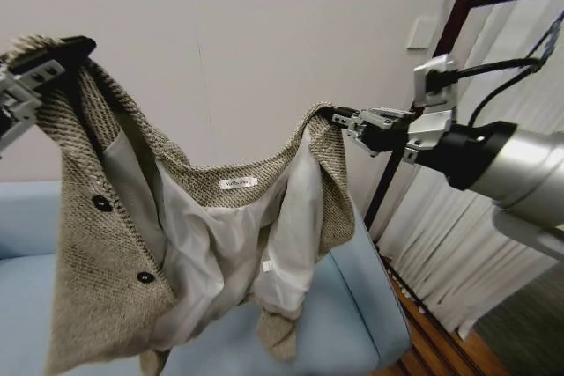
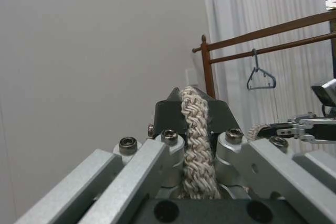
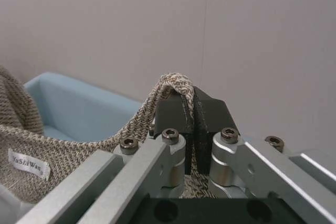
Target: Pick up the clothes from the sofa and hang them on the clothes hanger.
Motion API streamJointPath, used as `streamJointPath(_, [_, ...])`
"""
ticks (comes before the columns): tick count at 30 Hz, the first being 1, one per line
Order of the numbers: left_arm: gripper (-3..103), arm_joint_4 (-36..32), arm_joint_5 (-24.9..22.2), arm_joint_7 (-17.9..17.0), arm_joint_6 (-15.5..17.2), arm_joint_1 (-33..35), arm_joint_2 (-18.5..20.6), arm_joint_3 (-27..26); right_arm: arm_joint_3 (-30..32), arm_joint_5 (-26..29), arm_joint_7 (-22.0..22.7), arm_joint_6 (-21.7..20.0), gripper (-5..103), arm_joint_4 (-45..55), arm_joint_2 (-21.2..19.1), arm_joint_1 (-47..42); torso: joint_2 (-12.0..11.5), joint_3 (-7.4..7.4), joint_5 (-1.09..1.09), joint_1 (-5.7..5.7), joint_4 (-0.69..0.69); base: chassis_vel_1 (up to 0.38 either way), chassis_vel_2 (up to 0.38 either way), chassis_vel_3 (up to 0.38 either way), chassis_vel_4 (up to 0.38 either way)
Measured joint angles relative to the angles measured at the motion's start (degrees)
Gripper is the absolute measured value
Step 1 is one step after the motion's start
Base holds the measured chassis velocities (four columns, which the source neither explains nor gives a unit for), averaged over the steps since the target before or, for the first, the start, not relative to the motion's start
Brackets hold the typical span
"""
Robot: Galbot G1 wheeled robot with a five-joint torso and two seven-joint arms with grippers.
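Jacket (image 1: 88, 288) is hanging in the air, stretching between two claws. On the left, the left claw (image 1: 77, 52) is holding one shoulder of the jacket up high. In the left wrist view, a thick woven edge is sticking up between the dark pads (image 2: 220, 116), and they are pinching it tight from both sides.

From that shoulder the jacket is drooping down and across. Its front flap is hanging open, showing two dark round buttons (image 1: 102, 203) and a smooth, shiny, pale lining (image 1: 211, 244) inside. A small white label (image 1: 238, 183) is sitting at the neck. The outside is looking rough and bumpy, with brown and cream threads crossing in a zigzag way. The bottom of the jacket is hanging down by the seat of the light blue sofa (image 1: 361, 305), which is looking soft and rounded. I cannot tell if the two are touching.

On the right, the right claw (image 1: 339, 118) is gripping the other shoulder, a bit lower than the left one. In the right wrist view, its black pads (image 3: 210, 111) are pressing together on a fold of the same woven cloth, and the cloth is looping over the top of one pad.

Farther right, a dark wooden clothes rack (image 1: 460, 6) is standing by white curtains (image 1: 423, 235). In the left wrist view, a thin hanger (image 2: 261, 77) is dangling from its bar.
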Motion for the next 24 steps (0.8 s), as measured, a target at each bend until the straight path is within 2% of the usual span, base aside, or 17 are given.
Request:
streamJointPath(2, [6, 0.02, -0.74, -3.02, 2.29, 0.73, -1.76, 1.44, -0.09, 2.46, 1.03, -0.62, 1, 0.36, -0.65, -0.2, 0.0, 0.0, 0.0, 0.0, 0.01, 0.0, 0.0, 0.0, 0.0])
streamJointPath(3, [6, 0.02, -0.74, -3.02, 2.29, 0.73, -1.76, 1.44, -0.09, 2.46, 1.03, -0.62, 1, 0.36, -0.65, -0.2, 0.0, 0.0, 0.0, 0.0, 0.01, 0.0, 0.0, 0.0, 0.0])
streamJointPath(5, [6, 0.1, -0.22, -12.27, 5.21, 0.57, -5.37, 8.79, -0.86, 3.56, 4.36, -1.69, 1, 0.49, 0.65, -2.84, 0.0, 0.0, -0.03, -0.01, 0.03, 0.0, 0.0, 0.0, 0.0])
streamJointPath(7, [6, 0.35, 5.24, -19.97, 6.15, 0.17, -8.41, 18.48, -1.77, 2.82, 8.11, -3.07, 1, 0.49, 3.37, -6.79, 0.0, 0.02, -0.04, 0.0, 0.03, 0.0, 0.0, 0.0, 0.0])
streamJointPath(8, [6, 0.35, 5.24, -19.97, 6.15, 0.17, -8.41, 18.48, -1.77, 2.82, 8.11, -3.07, 1, 0.49, 3.37, -6.79, 0.0, 0.02, -0.04, 0.0, 0.03, 0.0, 0.0, 0.0, 0.0])
streamJointPath(9, [6, 0.34, 7.37, -21.8, 6.69, 0.62, -9.98, 22.66, -2.14, 1.4, 9.42, -3.67, 1, 0.49, 4.85, -9.42, -0.01, 0.03, -0.06, 0.01, 0.02, 0.0, 0.0, 0.0, 0.0])
streamJointPath(11, [6, 0.33, 10.96, -23.24, 8.76, 0.8, -12.01, 30.77, -3.05, -6.76, 9.68, -4.9, 1, 0.26, 7.98, -17.59, -0.01, 0.03, 0.01, 0.01, 0.06, 0.0, 0.0, 0.0, 0.0])
streamJointPath(12, [6, 0.33, 10.96, -23.24, 8.76, 0.8, -12.01, 30.77, -3.05, -6.76, 9.68, -4.9, 1, 0.26, 7.98, -17.59, -0.01, 0.03, 0.01, 0.01, 0.06, 0.0, 0.0, 0.0, 0.0])
streamJointPath(15, [6, 0.87, 18.18, -22.63, 9.03, -1.04, -12.51, 41.14, -4.29, -20.27, 4.98, -5.7, 1, -3.37, 11.55, -30.58, -0.01, 0.02, 0.0, 0.01, 0.02, 0.0, 0.0, 0.0, 0.0])
streamJointPath(16, [6, 0.87, 18.18, -22.63, 9.03, -1.04, -12.51, 41.14, -4.29, -20.27, 4.98, -5.7, 1, -3.37, 11.55, -30.58, -0.01, 0.02, 0.0, 0.01, 0.02, 0.0, 0.0, 0.0, 0.0])
streamJointPath(18, [6, 6.52, 26.55, -18.58, 7.43, -2.89, -11.85, 49.06, -5.67, -30.52, 0.41, -5.75, 1, -7.87, 14.49, -36.08, -0.01, 0.01, 0.06, 0.0, -0.02, 0.0, 0.0, 0.0, 0.0])
streamJointPath(19, [6, 10.9, 32.29, -15.33, 5.91, -3.86, -11.44, 53.21, -6.66, -34.51, -1.61, -5.64, 1, -10.47, 15.92, -37.35, -0.01, 0.01, -0.01, 0.0, -0.02, 0.0, 0.0, 0.0, 0.0])
streamJointPath(21, [6, 19.16, 41.08, -11.88, 2.19, -6.47, -10.79, 60.29, -10.06, -41.63, -4.76, -4.31, 1, -16.22, 19.29, -37.88, -0.01, 0.02, -0.04, 0.01, 0.0, 0.0, 0.0, 0.0, 0.0])
streamJointPath(22, [6, 19.16, 41.08, -11.88, 2.19, -6.47, -10.79, 60.29, -10.06, -41.63, -4.76, -4.31, 1, -16.22, 19.29, -37.88, -0.01, 0.02, -0.04, 0.01, 0.0, 0.0, 0.0, 0.0, 0.0])
streamJointPath(23, [6, 24.18, 45.24, -10.8, 0.24, -9.39, -10.72, 65.01, -12.63, -45.94, -6.69, -2.87, 1, -19.75, 21.45, -37.47, -0.02, 0.03, -0.02, 0.01, 0.04, 0.0, 0.0, 0.0, 0.0])
streamJointPath(24, [6, 27.44, 46.98, -10.57, -0.83, -11.99, -10.9, 68.15, -14.6, -49.86, -8.23, -1.66, 1, -22.68, 23.19, -36.88, -0.02, 0.03, -0.04, 0.02, 0.07, 0.0, 0.0, 0.0, 0.0])
